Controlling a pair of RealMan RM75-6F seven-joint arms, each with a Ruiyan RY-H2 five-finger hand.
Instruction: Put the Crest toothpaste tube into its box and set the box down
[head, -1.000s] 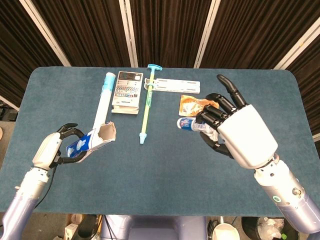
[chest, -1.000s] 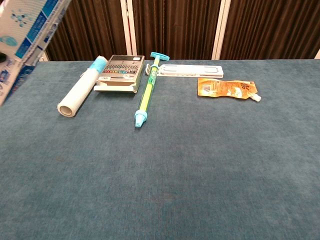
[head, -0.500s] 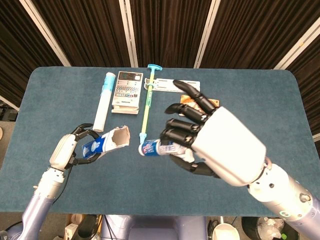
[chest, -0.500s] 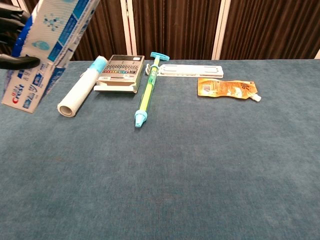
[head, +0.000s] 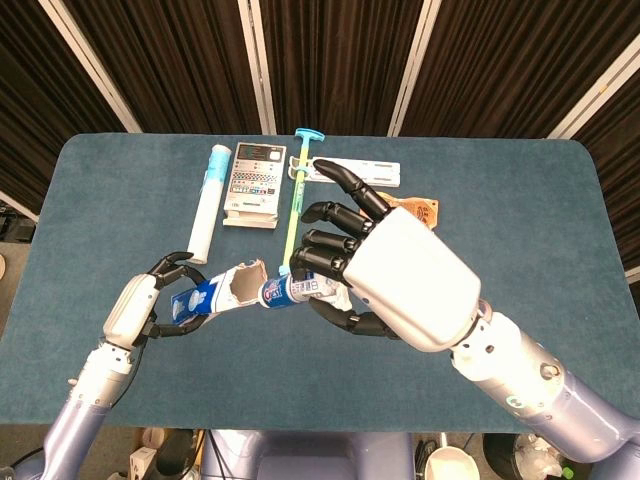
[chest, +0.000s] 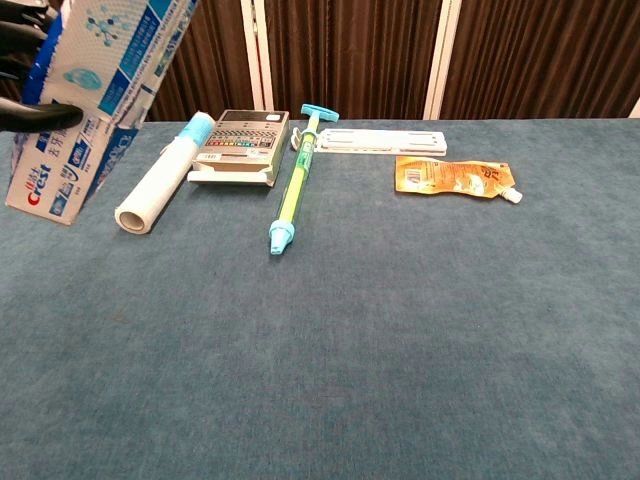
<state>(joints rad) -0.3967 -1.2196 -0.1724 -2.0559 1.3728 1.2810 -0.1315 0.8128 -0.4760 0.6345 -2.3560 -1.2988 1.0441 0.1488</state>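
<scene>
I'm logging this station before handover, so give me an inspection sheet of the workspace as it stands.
Surface: table under a dark blue cloth.
Job's things: Crest box held off the table, open end toward the toothpaste tube, whose tip is at the opening; whether it has gone in cannot be told.
Clutter: paper roll, calculator, syringe, white strip and orange pouch along the far side.
Hands: left hand grips the box; right hand holds the tube.
Cables: nothing seen.
Surroundings: dark curtain with pale uprights behind the table.
</scene>
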